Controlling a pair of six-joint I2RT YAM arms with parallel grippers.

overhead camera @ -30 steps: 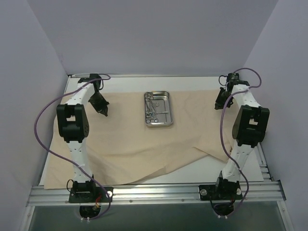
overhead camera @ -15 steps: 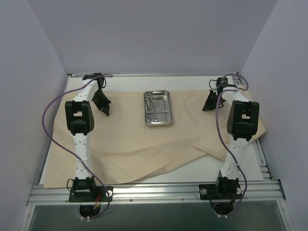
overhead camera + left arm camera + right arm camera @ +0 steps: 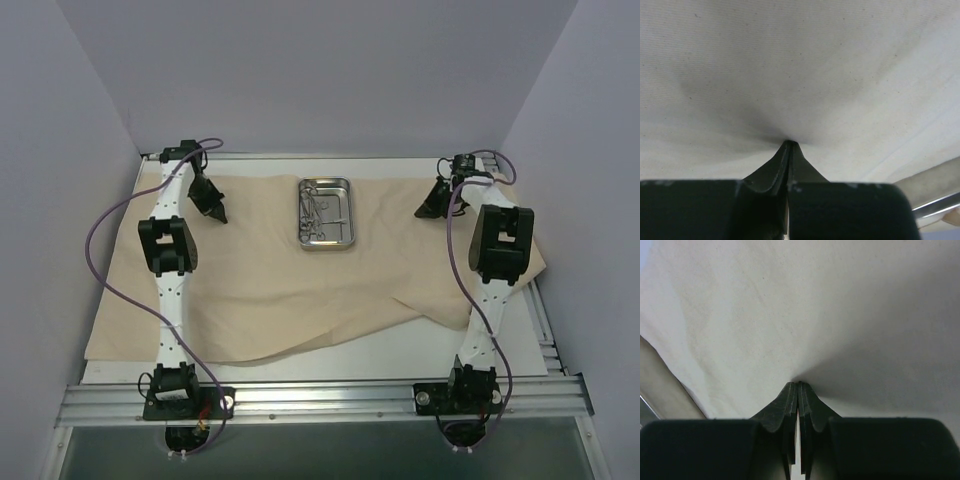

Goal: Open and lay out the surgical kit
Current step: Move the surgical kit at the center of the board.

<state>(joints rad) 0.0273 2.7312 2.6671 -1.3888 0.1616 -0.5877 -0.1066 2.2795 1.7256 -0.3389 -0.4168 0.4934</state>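
Note:
The beige cloth wrap [image 3: 300, 290] lies spread over the table. The steel tray [image 3: 326, 246] sits on it at the back centre, with several silver ring-handled instruments [image 3: 318, 212] inside. My left gripper [image 3: 214, 214] is at the cloth's back left, shut on a pinch of cloth; in the left wrist view its tips [image 3: 789, 144] meet in the puckered cloth [image 3: 790, 60]. My right gripper [image 3: 424, 211] is at the back right, also shut on cloth; its tips [image 3: 798, 384] pinch the fabric [image 3: 815, 300].
Bare white table [image 3: 420, 350] shows in front of the cloth. A folded-over flap [image 3: 440, 305] lies at the cloth's front right. An aluminium rail [image 3: 320, 400] runs along the near edge. Purple walls stand close at the left, right and back.
Both arms have stretched toward the back wall, pulling the cloth with them. The tray has ridden backward on the cloth. The cloth's front edge has drawn away from the rail.

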